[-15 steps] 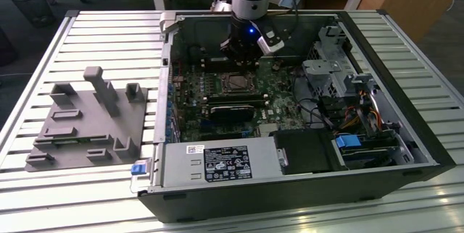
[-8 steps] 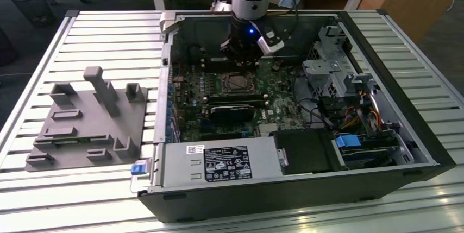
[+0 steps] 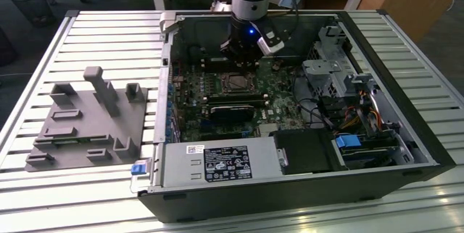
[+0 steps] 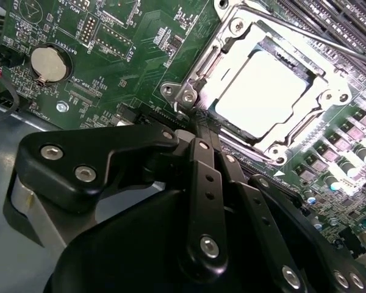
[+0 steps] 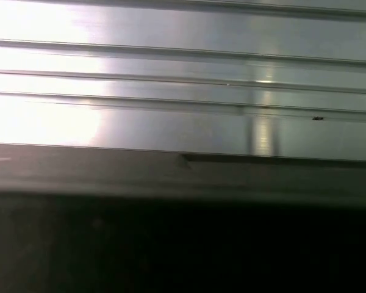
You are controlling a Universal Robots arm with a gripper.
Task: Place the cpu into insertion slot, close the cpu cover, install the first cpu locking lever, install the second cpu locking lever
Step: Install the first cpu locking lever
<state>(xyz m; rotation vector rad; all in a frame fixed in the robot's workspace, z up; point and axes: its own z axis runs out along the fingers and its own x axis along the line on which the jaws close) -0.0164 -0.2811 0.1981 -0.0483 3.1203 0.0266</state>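
The cpu (image 4: 262,91) lies flat in the insertion slot (image 3: 236,82), its pale metal top glaring bright. The cpu cover (image 4: 329,101), a silvery frame, lies down around the chip. A thin lever rod (image 4: 317,39) runs along one side of the socket. My gripper (image 4: 201,122) has its black fingers (image 4: 198,152) drawn together at a corner of the socket frame; they pinch nothing there. In the exterior view the gripper (image 3: 242,62) hangs inside the open computer case, just behind the socket.
The case walls (image 3: 168,81) ring the green motherboard (image 3: 283,108). Around the socket sit a coin battery (image 4: 49,64), memory slots (image 4: 335,18), a black block (image 3: 230,111), a drive cage (image 3: 326,73) and a power supply (image 3: 217,162). A grey fixture (image 3: 87,119) rests on the slatted table (image 5: 183,61).
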